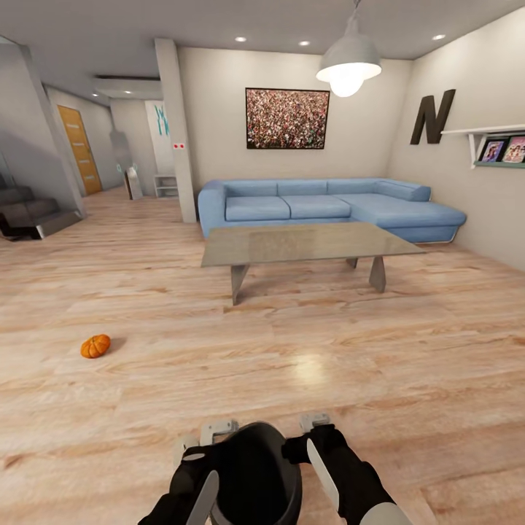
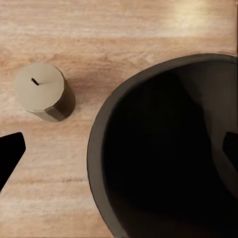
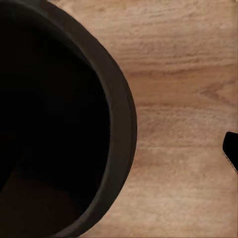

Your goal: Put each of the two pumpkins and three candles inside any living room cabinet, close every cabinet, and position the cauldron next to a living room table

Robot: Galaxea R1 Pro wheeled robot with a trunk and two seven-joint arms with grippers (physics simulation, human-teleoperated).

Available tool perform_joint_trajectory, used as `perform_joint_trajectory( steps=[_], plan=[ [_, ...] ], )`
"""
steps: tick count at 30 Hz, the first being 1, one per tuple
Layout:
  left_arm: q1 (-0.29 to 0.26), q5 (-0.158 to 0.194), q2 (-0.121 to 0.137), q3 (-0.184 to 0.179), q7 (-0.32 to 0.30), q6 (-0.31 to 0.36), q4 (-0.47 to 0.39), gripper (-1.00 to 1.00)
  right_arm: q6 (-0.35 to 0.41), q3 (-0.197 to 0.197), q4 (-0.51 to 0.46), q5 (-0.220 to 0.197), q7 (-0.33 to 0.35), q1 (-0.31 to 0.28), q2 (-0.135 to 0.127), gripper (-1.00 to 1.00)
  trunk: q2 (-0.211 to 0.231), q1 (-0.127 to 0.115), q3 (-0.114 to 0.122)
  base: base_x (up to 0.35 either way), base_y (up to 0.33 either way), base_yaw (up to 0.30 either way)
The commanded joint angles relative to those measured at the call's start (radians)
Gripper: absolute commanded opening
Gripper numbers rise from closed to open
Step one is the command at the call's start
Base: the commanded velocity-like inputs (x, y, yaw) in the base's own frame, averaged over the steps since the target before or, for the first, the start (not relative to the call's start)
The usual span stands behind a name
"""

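Note:
A black cauldron [image 1: 251, 470] sits low in front of me between both arms, over the plank floor. My left gripper [image 1: 198, 456] is at its left rim and my right gripper [image 1: 315, 443] at its right rim. In the left wrist view the cauldron's rim [image 2: 99, 148] runs between two widely spread black fingertips [image 2: 11, 151], so that gripper is open. In the right wrist view the cauldron's rim [image 3: 124, 114] lies beside one fingertip [image 3: 231, 151] standing far off it. A tan candle [image 2: 43, 91] stands on the floor just beside the cauldron. One orange pumpkin [image 1: 95, 345] lies on the floor ahead to the left.
A low glass-topped table [image 1: 306, 243] stands ahead in the middle of the room, with a blue corner sofa [image 1: 328, 208] behind it. Dark stairs [image 1: 33, 215] are at the far left and a wall shelf [image 1: 496, 142] at the right. Open floor stretches between me and the table.

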Motion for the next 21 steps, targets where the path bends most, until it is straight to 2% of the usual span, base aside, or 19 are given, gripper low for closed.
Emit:
perform_joint_trajectory(
  steps=[1, 14, 21],
  plan=[
    [-0.001, 0.011, 0.000, -0.002, 0.009, -0.002, -0.001, 1.00, 0.004, 0.002, -0.001, -0.006, -0.008, 0.000, 0.000, 1.00, 0.000, 0.000, -0.001, 0.146, 0.000, 0.000],
    [-0.001, 0.009, 0.000, -0.010, 0.006, -0.014, -0.001, 1.00, 0.004, 0.002, -0.001, -0.006, -0.009, 0.000, 0.000, 1.00, 0.000, 0.000, -0.001, 0.031, 0.000, 0.000],
    [-0.001, 0.009, 0.000, -0.015, 0.012, -0.014, -0.001, 1.00, 0.004, 0.002, -0.001, -0.006, -0.008, 0.000, 0.000, 1.00, -0.002, 0.003, -0.028, 0.000, 0.000, 0.000]
  ],
)
